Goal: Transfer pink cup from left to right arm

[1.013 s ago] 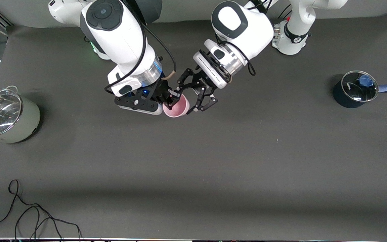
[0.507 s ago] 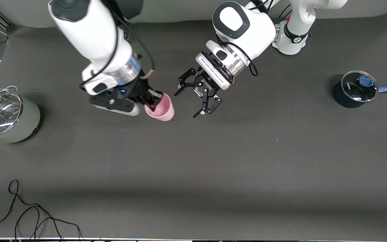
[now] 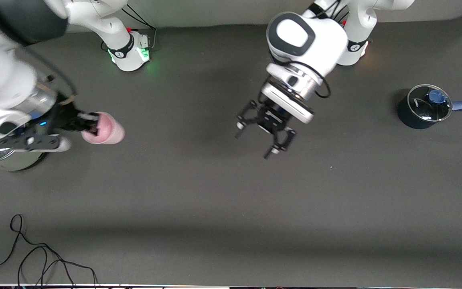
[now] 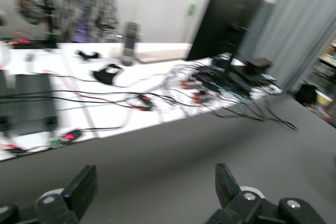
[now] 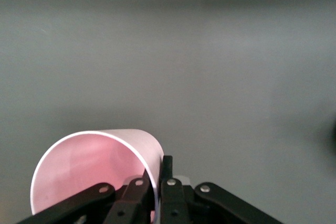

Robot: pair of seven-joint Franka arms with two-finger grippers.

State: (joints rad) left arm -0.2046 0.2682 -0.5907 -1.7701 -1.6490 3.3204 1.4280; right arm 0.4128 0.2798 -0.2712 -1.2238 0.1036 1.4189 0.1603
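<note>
The pink cup (image 3: 106, 129) is held upright by my right gripper (image 3: 90, 125), over the table beside the pale-green pot. In the right wrist view the fingers (image 5: 167, 184) are shut on the cup's rim, one inside and one outside, and the cup's open mouth (image 5: 89, 169) faces the camera. My left gripper (image 3: 264, 139) hangs open and empty over the middle of the table, well apart from the cup. The left wrist view shows its two fingertips (image 4: 83, 188) wide apart with only the grey mat between them.
A pale-green pot with a glass lid (image 3: 12, 154) stands at the right arm's end, partly hidden by the right gripper. A dark blue saucepan with a glass lid (image 3: 422, 107) stands at the left arm's end. A black cable (image 3: 34, 257) lies near the front edge.
The right gripper has carried the cup away from the left gripper, toward the right arm's end, up to the pot. The left gripper, open, has drawn away toward its own end.
</note>
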